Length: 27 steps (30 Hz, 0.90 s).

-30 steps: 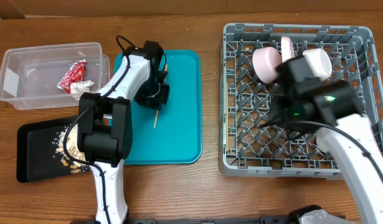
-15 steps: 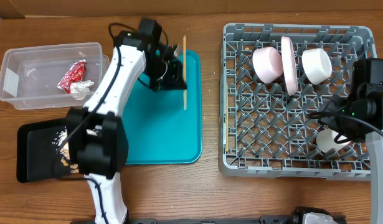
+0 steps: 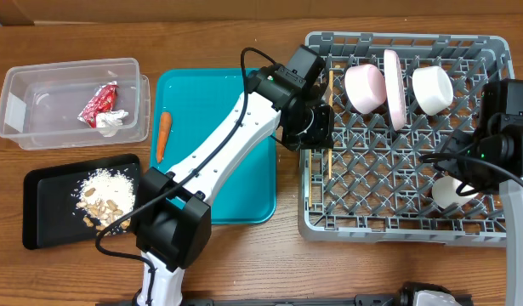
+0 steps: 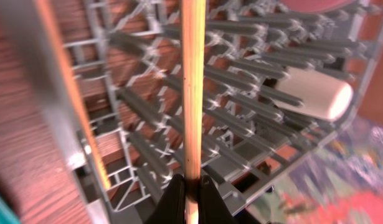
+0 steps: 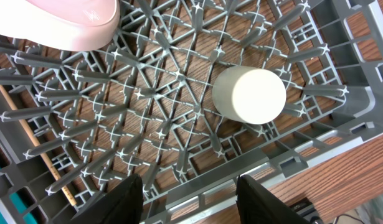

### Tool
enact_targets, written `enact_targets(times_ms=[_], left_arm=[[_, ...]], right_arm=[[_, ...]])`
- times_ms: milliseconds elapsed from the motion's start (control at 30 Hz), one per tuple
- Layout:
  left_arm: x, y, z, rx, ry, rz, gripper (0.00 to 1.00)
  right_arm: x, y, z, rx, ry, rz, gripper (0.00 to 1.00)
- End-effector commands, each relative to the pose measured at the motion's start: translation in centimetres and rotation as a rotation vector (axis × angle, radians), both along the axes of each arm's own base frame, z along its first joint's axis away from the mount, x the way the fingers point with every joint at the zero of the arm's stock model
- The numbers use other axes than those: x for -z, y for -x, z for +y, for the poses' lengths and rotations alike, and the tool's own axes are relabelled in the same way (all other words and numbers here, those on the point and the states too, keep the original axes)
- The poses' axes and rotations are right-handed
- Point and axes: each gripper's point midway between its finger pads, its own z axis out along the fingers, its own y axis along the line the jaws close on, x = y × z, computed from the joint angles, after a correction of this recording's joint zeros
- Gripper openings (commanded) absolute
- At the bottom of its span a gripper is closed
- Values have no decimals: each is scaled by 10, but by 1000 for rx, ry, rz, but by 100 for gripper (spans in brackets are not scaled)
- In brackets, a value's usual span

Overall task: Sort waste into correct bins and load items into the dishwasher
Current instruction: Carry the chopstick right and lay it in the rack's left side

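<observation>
1. We see the clear tub (image 3: 70, 72) holding the red wrapper (image 3: 98, 102) and the tissue (image 3: 110, 121). The black tray (image 3: 40, 217) holds the food scraps (image 3: 99, 200).
2. The carrot (image 3: 162, 136) lies on the teal tray (image 3: 218, 187).
3. Our left gripper (image 4: 186, 186) is clamped on a chopstick (image 4: 193, 93) over the rack's (image 3: 389, 229) left side.
4. Our right gripper (image 5: 190, 199) hangs half open and empty near the cup (image 5: 248, 94).

The left gripper (image 3: 326, 127) has swung right from the teal tray (image 3: 235, 191), carrying the chopstick (image 3: 330, 163) it lifted there, and now holds it over the dish rack's (image 3: 389, 231) left side. Its arm no longer hides the carrot (image 3: 162, 136). The right gripper (image 5: 190, 199) has drawn back from the rack's far middle to its right edge, uncovering the cup (image 3: 448, 191).
</observation>
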Motion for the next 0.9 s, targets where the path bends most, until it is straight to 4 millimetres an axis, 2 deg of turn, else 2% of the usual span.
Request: enact_targets(times_ms=[0, 167, 333, 633, 867], left_arm=[[12, -6, 15, -139, -116, 15, 4], [37, -4, 28, -170, -202, 19, 4], [52, -5, 27, -126, -221, -10, 4], [53, -2, 22, -9, -223, -80, 4], [71, 10, 25, 6, -251, -49, 4]], right_arm=[[-6, -1, 0, -4, 1, -25, 51], [-7, -2, 0, -5, -2, -29, 51], [-6, -2, 1, -7, -9, -29, 51], [-6, -3, 3, -9, -17, -30, 51], [-6, -2, 3, -11, -20, -29, 51]])
